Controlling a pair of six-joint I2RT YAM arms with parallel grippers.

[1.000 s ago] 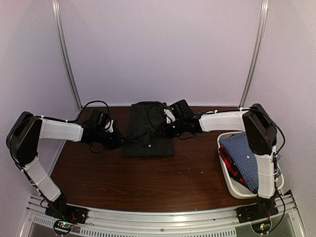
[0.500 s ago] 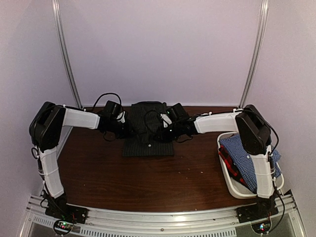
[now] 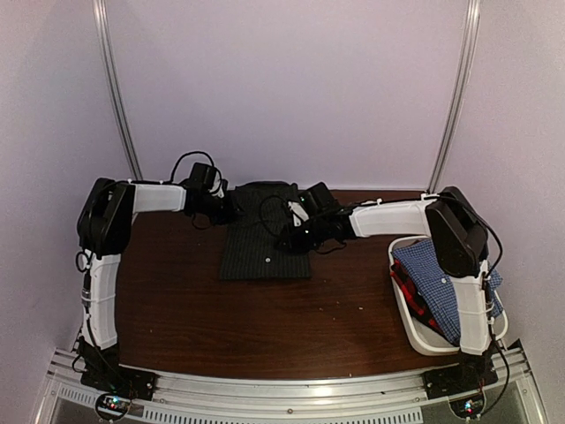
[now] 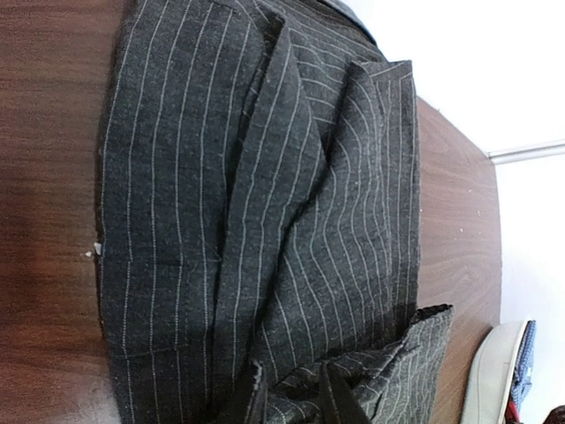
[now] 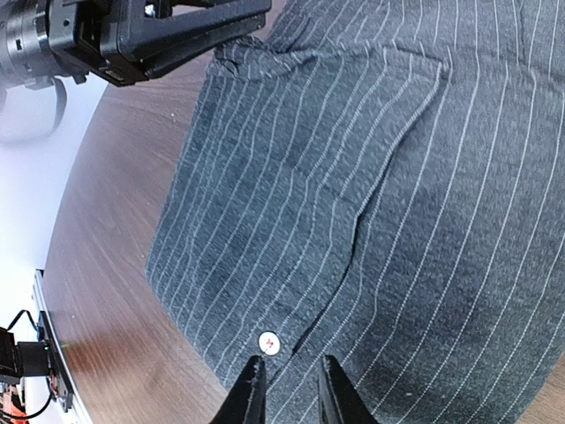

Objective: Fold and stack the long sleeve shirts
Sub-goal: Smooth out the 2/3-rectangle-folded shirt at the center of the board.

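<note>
The black pinstriped long sleeve shirt [image 3: 265, 252] lies partly folded on the far middle of the table [image 3: 265, 327]. My left gripper [image 3: 228, 209] is at the shirt's far left corner. In the left wrist view my left gripper [image 4: 291, 402] is slightly open above that shirt [image 4: 265, 177]. My right gripper [image 3: 296, 234] is over the shirt's right side. In the right wrist view my right gripper [image 5: 287, 393] has narrow jaws slightly apart above the shirt [image 5: 371, 177], beside a white button [image 5: 267, 340]. A blue-checked shirt [image 3: 441, 283] lies over a red-and-dark one [image 3: 410, 293] in the tub.
A white plastic tub [image 3: 415, 337] stands at the table's right edge, beside the right arm's base. Its rim [image 4: 490, 380] shows in the left wrist view. Walls close the table on the left, far and right sides. Bare dark wood lies in front of the black shirt.
My left arm has swung from the shirt's near left side to its far left corner, holding nothing. My right gripper has stayed almost where it was on the shirt.
</note>
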